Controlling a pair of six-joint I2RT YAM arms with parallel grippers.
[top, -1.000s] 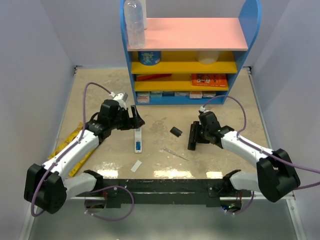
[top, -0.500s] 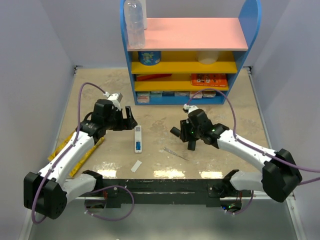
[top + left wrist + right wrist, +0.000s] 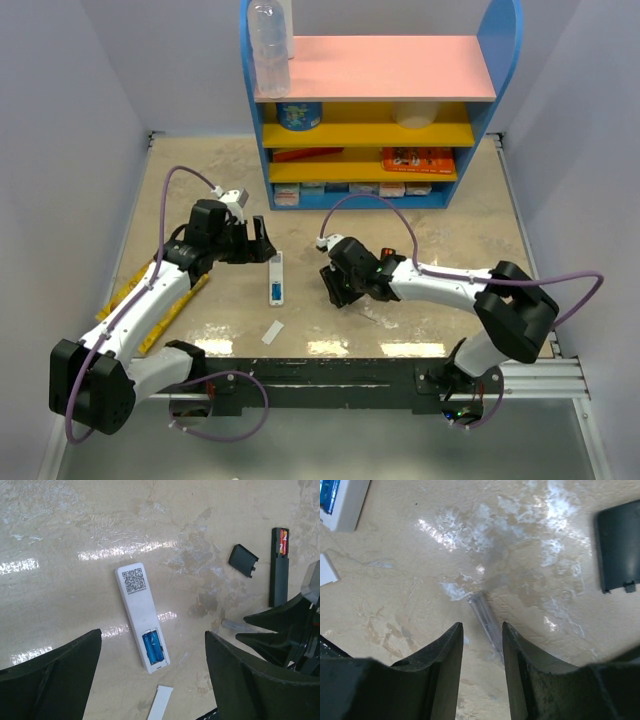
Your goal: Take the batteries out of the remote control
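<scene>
I see the left claw spread wide near the white remote, blue batteries seated inside. Right claw is released, straddling a thin stick.

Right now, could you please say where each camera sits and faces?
Top external: above and behind, facing down on table, left arm, right arm.
Left wrist: faces down past the left pincer at the white remote and batteries.
Right wrist: faces down through the right pincer at the grey stick.
Both wrist views share the black cover.
</scene>
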